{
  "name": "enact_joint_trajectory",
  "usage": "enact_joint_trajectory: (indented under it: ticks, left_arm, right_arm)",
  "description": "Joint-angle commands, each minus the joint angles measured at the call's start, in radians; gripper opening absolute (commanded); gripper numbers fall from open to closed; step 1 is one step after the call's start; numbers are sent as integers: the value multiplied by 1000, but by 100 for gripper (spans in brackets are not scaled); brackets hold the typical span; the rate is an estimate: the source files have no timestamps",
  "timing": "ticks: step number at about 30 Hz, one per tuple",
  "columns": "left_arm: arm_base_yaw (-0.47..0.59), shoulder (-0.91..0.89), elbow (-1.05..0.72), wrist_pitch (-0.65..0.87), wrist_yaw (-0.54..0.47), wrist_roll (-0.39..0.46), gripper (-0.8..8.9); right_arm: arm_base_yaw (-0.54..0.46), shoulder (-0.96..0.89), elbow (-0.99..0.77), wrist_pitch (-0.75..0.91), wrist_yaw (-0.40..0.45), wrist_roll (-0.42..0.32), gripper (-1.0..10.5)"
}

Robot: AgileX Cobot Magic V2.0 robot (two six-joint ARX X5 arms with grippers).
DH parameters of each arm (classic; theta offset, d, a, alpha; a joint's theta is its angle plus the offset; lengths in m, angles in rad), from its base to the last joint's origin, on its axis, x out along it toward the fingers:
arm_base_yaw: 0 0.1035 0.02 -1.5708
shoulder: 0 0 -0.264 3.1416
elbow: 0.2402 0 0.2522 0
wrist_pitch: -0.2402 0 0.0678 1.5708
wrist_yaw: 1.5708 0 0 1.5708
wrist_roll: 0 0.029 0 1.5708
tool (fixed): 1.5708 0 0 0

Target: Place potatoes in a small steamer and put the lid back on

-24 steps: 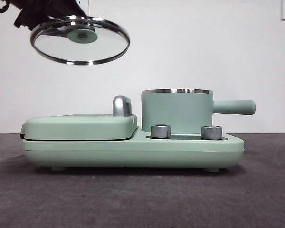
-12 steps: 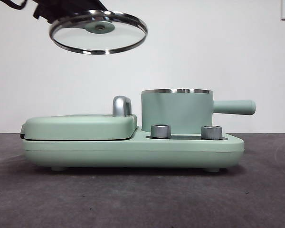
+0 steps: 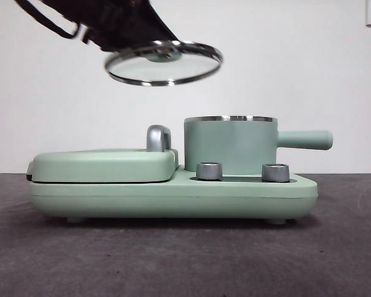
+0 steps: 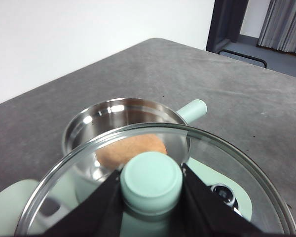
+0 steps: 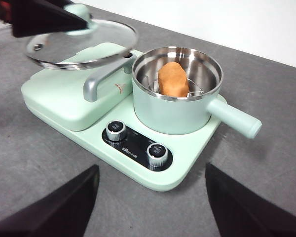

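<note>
Table (image 3: 185, 260): dark grey, lower part of the front view, carrying the green cooker (image 3: 173, 195).
Pot (image 3: 230, 145): right of centre on the cooker, open, handle pointing to frame right.
Potato (image 5: 173, 79): already inside the pot, on its rack.
Lid (image 3: 164, 62): in the air at upper centre-left, tilted, above and left of the pot.
Left hand (image 4: 151, 183): clamped on the lid's knob (image 4: 151, 180).
Right hand (image 5: 150, 207): spread wide, well back from the cooker, waiting.
Key relation: the pot rim lies down and to the right of the lid; the left hand is nearer.
</note>
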Motion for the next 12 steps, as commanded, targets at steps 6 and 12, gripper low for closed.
enact_joint_trajectory:
  ticks: [6, 12]
  left_arm:
    - [-35, 193, 211, 39, -13, 9, 15]
    - [-50, 348, 372, 40, -13, 34, 15]
  right_arm:
    - [5, 1, 3, -4, 4, 17, 339]
    - [5, 1, 3, -4, 4, 17, 339]
